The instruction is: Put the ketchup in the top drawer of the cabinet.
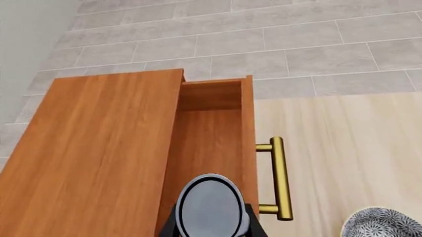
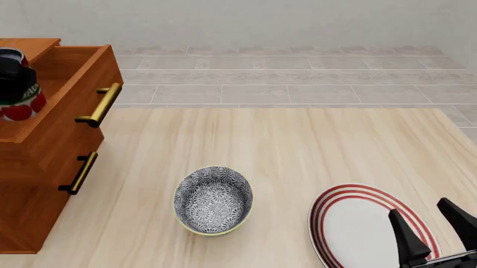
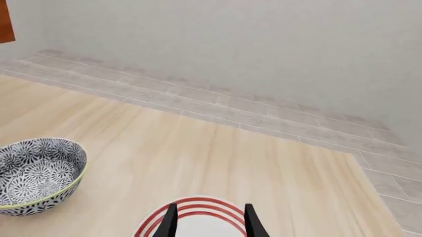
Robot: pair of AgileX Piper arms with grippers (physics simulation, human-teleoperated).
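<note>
While your left gripper (image 1: 211, 224) pinches the ketchup (image 2: 18, 84) above the open top drawer (image 2: 71, 84) (cabinet (image 2: 33, 195) at left), your right gripper (image 2: 436, 223) hangs spread over the plate (image 2: 350, 223).

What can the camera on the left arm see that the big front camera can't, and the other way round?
Only the left wrist view looks straight down into the open top drawer, showing its wooden floor and the ketchup bottle's round top.

Only the front view shows the red-striped plate, the right pincer with its fingers apart, the lower drawer handle and the ketchup's red side.

Both show the cabinet, the top drawer's brass handle and the patterned bowl.
</note>
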